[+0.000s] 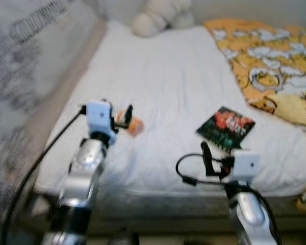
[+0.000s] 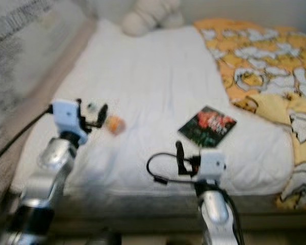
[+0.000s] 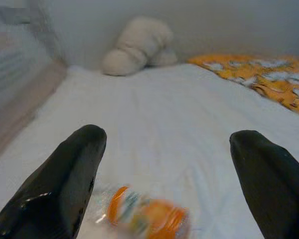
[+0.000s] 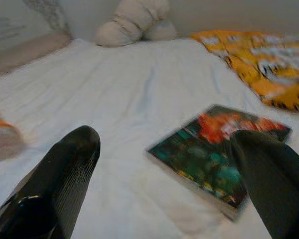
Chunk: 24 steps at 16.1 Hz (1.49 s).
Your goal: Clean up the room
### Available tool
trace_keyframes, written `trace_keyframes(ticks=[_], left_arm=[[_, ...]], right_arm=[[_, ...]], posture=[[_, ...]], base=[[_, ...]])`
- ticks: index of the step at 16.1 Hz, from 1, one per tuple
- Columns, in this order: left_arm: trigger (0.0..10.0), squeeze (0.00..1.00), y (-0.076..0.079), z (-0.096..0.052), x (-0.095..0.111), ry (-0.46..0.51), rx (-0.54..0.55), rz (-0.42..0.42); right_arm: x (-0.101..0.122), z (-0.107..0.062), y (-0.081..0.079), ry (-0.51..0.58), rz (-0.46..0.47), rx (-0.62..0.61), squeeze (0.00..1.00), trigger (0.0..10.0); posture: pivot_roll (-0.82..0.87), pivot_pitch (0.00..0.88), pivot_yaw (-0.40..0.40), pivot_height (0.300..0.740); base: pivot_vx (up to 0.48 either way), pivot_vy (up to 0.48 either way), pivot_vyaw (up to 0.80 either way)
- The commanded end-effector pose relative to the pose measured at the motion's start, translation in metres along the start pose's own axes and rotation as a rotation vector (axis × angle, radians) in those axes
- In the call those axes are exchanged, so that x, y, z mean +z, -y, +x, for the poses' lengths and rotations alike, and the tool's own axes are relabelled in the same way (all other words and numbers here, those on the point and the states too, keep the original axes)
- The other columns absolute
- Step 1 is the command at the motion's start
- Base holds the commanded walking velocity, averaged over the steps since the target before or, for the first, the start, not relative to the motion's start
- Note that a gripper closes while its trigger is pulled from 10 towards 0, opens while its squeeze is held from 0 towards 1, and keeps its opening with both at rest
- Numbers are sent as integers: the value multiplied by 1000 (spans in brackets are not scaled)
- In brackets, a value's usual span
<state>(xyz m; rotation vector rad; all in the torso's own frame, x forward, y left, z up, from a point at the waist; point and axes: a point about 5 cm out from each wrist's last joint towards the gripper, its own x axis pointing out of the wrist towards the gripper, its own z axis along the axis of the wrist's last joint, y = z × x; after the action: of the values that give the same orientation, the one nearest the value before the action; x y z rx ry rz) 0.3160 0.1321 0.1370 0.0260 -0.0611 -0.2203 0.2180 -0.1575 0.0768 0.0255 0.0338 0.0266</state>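
The tidying looks barely begun: 2 loose things lie on the white bed (image 1: 158, 102). An orange bottle (image 1: 134, 125) rests toward the bed's near edge, just ahead of the left gripper (image 3: 164, 164), whose jaws stand wide apart around nothing. A dark book (image 1: 226, 127) lies flat on the bed, nearer the yellow blanket (image 1: 275, 66); the right gripper (image 4: 169, 174) hovers before it, jaws apart too. A cream plush toy (image 1: 160, 18) sits at the bed's far end. Blur hides the bottle's label and the book's cover.
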Motion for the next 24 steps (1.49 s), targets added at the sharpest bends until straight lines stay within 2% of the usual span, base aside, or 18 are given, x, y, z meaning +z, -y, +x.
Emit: trace_keyframes(ticks=[1, 2, 3, 4, 7, 9, 12, 15, 16, 18, 19, 20, 24], left_arm=[[10000, 0, 16, 15, 3, -15, -50, -5], [10000, 0, 17, 32, -2, -100, -14, -3], [10000, 0, 17, 37, -4, -127, 0, -1], [10000, 0, 16, 57, -11, -254, 36, -76], [10000, 0, 11, 73, -18, -396, 148, -158], [10000, 0, 7, 80, -12, -417, 245, -242], [10000, 0, 3, 84, -6, -422, 332, -315], [10000, 0, 4, 73, -26, -513, 416, -364], [10000, 0, 0, 69, -31, -543, 460, -351], [10000, 0, -19, 64, -31, -540, 581, -298], [10000, 0, -37, 64, -23, -506, 648, -231], [10000, 0, -42, 64, -19, -491, 669, -231], [10000, 0, -68, 60, -10, -449, 762, -137]], right_arm=[[-2, -7, 6, -14, -22, -22, 0, 10000], [-5, -15, 6, -31, -28, -25, 0, 10000], [-6, -17, 6, -37, -31, -26, 0, 10000], [-9, -30, 3, -70, -34, -23, 0, 10000], [-13, -53, -2, -118, -38, -23, 0, 10000], [-10, -80, -9, -164, -27, -31, 0, 10000], [-6, -116, -18, -245, -19, -28, 0, 10000], [3, -136, -15, -299, -34, -58, 0, 10000], [8, -141, -14, -306, -39, -68, 0, 10000], [11, -147, -12, -322, -44, -87, 0, 10000], [11, -151, -15, -341, -42, -86, 0, 10000], [10, -152, -15, -346, -41, -86, 0, 10000], [4, -148, -20, -379, -34, -59, 0, 10000]], posture=[[-6, 0, 34, 690], [-24, 0, 38, 690], [-29, 0, 38, 690], [-64, 0, 41, 690], [-133, 0, 56, 690], [-182, 85, 72, 690], [-234, 199, 81, 690], [-286, 253, 77, 690], [-304, 269, 73, 690], [-317, 282, 69, 690], [-307, 286, 68, 690], [-307, 286, 68, 690], [-249, 279, 64, 690]], base=[[461, 0, 0], [255, 0, 0], [0, 0, 0], [0, 0, 0], [0, 0, 0], [0, 0, 0], [0, 0, 0], [0, 0, 0], [0, 0, 0], [0, 0, 0], [0, 0, 0], [0, 0, 0], [0, 0, 0]])
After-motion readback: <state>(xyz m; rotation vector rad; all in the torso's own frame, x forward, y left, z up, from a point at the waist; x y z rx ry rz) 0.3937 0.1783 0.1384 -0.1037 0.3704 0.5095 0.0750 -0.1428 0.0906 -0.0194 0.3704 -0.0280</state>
